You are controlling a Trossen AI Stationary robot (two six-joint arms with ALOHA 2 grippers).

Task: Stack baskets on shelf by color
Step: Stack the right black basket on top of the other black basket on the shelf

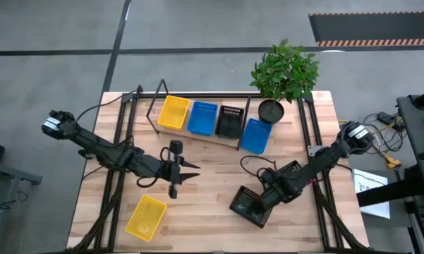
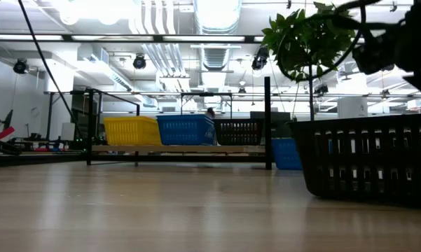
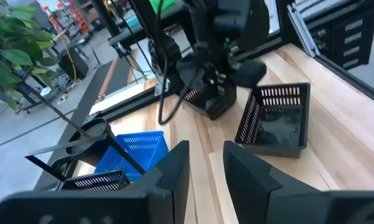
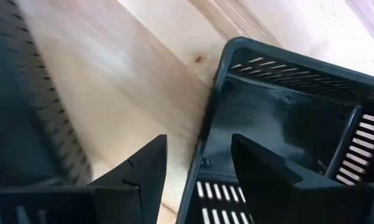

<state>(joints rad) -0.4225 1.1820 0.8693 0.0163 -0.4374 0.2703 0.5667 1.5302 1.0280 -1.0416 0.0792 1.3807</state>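
The shelf (image 1: 192, 137) at the table's far side carries a yellow basket (image 1: 173, 113), a blue basket (image 1: 202, 118) and a black basket (image 1: 230, 122) in a row. Another blue basket (image 1: 255, 135) sits at the shelf's right end. A yellow basket (image 1: 146, 216) lies on the table near the left. Two black baskets (image 3: 274, 118) (image 3: 211, 102) sit near the right. My right gripper (image 4: 196, 146) points down, open, its fingers on either side of one black basket's wall (image 4: 205, 134). My left gripper (image 1: 194, 171) hangs open over the table's middle.
A black pot (image 1: 271, 111) with a green plant (image 1: 286, 69) stands at the far right, beside the shelf's end. Black frame bars (image 1: 307, 134) run along both table sides. Bare wood (image 1: 212, 183) lies between the two grippers.
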